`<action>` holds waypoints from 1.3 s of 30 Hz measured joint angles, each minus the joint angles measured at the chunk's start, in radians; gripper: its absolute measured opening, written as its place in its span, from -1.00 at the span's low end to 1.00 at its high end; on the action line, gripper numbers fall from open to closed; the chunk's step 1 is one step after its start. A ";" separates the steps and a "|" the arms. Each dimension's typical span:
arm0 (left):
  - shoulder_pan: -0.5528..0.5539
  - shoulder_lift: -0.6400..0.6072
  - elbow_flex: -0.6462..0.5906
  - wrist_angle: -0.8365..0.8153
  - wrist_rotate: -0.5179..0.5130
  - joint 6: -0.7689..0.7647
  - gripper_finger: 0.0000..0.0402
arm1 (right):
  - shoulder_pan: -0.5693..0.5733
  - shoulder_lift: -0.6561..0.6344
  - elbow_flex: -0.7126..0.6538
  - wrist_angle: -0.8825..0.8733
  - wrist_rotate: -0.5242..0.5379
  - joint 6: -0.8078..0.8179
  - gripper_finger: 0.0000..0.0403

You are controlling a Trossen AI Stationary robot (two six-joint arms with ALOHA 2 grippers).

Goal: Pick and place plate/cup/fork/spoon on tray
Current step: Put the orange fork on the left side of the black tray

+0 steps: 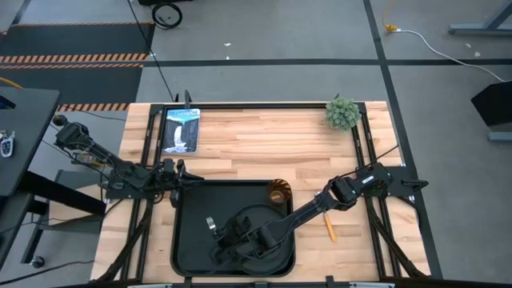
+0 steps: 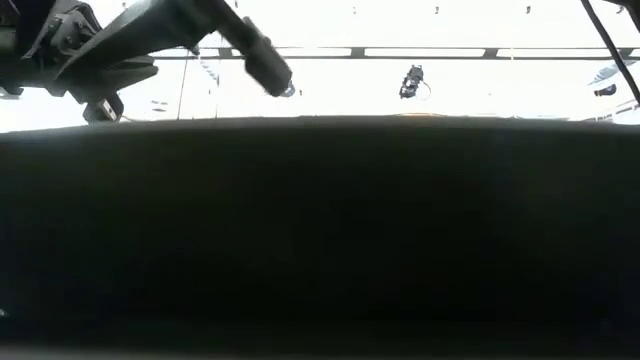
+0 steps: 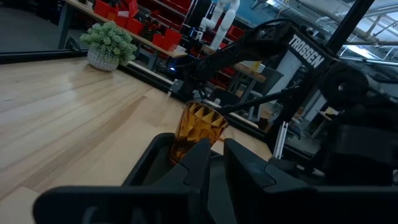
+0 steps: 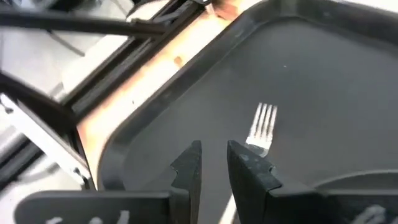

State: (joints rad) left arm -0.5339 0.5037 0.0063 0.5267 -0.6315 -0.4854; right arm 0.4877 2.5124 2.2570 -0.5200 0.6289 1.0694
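Note:
The black tray (image 1: 192,248) lies at the table's near edge. The black plate (image 1: 268,214) rests in it, and part of its rim shows in the right wrist view (image 4: 367,186). The amber cup (image 1: 278,193) stands in the tray's far right corner and shows in the left wrist view (image 3: 198,127). My right gripper (image 1: 226,238) is low over the tray's left half, just above the fork (image 4: 262,127). The spoon's orange handle (image 1: 330,230) lies on the wood to the right of the tray, its bowl hidden by my right arm. My left gripper (image 1: 174,176) waits shut by the tray's far left corner. My right gripper does not yet hold the fork; the neck (image 4: 256,149) passes behind one fingertip (image 4: 249,165). The fingers slant down over the tray and the fork. The pronged head sticks out past the fingertips, on the tray floor.
A small potted plant (image 1: 342,113) stands at the table's far right corner and a picture card (image 1: 181,130) at the far left. Bare wood lies between them. In the low view the tray's dark wall (image 2: 320,230) blocks most of the sight.

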 joint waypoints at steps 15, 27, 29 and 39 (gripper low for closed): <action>0.000 0.000 0.000 0.003 -0.003 -0.001 -0.74 | 0.048 -0.290 0.002 -0.502 0.034 -0.441 -0.59; 0.005 0.000 0.021 0.076 0.154 -0.173 -0.74 | 0.155 -0.390 0.002 -0.836 0.302 -0.337 -0.59; -0.006 0.008 0.054 0.073 0.343 -0.187 -0.74 | 0.164 -0.390 -0.004 -0.847 0.305 -0.338 -0.59; -0.153 0.128 0.175 0.053 0.539 -0.229 -0.74 | 0.166 -0.386 -0.055 -1.014 0.340 -0.276 -0.59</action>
State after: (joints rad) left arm -0.6868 0.6312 0.1811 0.5802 -0.0920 -0.7143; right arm 0.6536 2.1265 2.2024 -1.5343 0.9684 0.7936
